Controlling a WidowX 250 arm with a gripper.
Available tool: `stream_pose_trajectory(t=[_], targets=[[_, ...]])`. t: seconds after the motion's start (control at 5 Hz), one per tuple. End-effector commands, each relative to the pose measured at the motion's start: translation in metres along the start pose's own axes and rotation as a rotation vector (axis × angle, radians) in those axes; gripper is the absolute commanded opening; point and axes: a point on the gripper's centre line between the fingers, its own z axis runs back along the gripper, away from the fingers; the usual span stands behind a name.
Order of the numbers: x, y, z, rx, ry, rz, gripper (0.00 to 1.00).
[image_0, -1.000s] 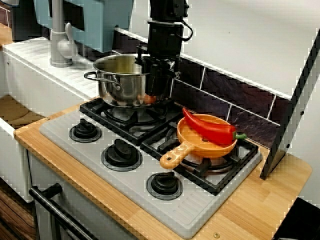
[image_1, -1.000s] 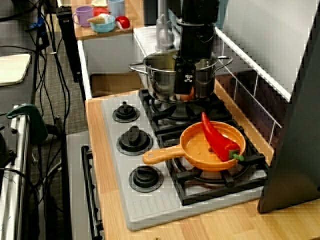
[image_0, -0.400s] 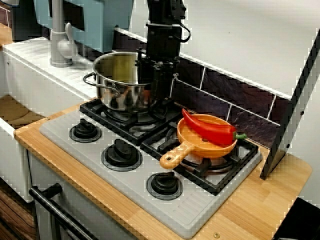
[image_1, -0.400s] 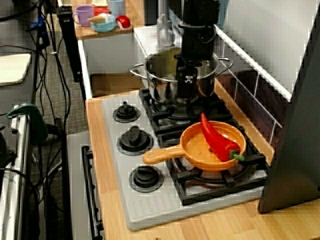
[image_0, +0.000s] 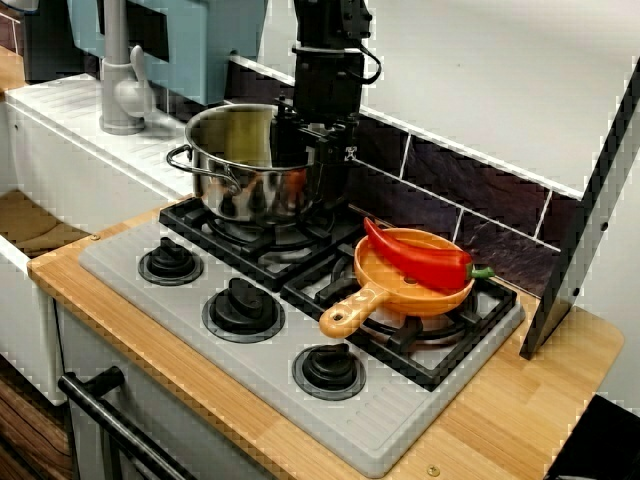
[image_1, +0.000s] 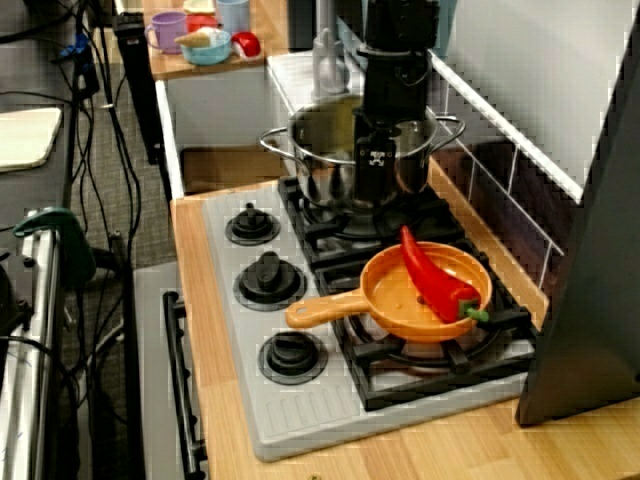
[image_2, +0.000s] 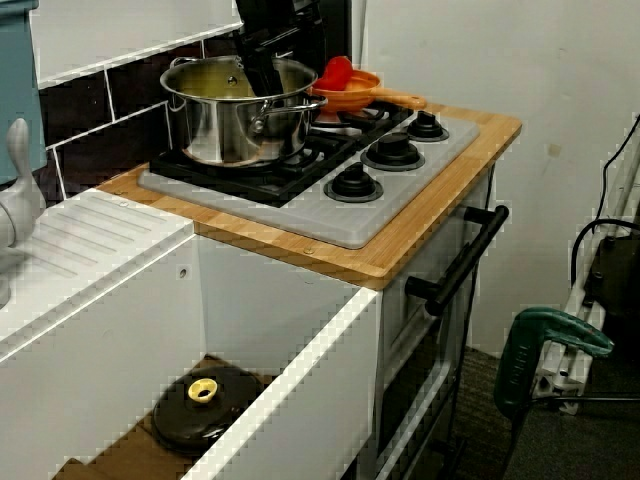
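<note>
**Black gripper on the rim of a steel pot on a toy-sized kitchen stove**

A wooden counter (image_0: 500, 420) carries a grey cooktop (image_0: 130, 255) with two black burner grates. Behind it runs a dark tiled backsplash (image_0: 450, 185) under a white wall. A white sink (image_2: 300, 390) joins the counter's left end. A dark slanted panel (image_0: 590, 200) stands at the counter's right end.

The steel pot (image_0: 245, 175) sits on the left burner, close to the tiles, with its handles sticking out sideways. The robot's black arm comes straight down over the pot's side that faces the pan. The gripper (image_0: 315, 185) straddles the rim there. One finger is inside the pot, the other lies against the outer wall, and they pinch the wall between them.

In the view along the counter, the outer finger (image_1: 377, 165) bears a small white mark, too small to read. No other writing can be made out.

An orange pan (image_0: 400, 285) sits on the right burner, near the pot but not touching it. Its handle points toward the knobs. A red pepper (image_0: 420, 258) lies across the pan, with its tip over the rim toward the pot.

Three black knobs (image_0: 243, 305) line the cooktop's front. A bare grey strip lies before them, and bare wood runs along the front edge and the right corner.

In the view from the sink end, a dark lid (image_2: 203, 405) with a yellow knob lies in the sink.
</note>
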Motion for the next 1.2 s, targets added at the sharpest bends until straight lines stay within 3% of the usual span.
stream_pose_trajectory(t=[0.0,0.4,1.0], targets=[[-0.001,-0.01,0.02,0.011,-0.052,-0.004,1.0],[-0.004,-0.015,0.021,0.015,-0.012,-0.024,1.0],[-0.002,-0.02,0.038,0.004,-0.048,-0.09,1.0]])
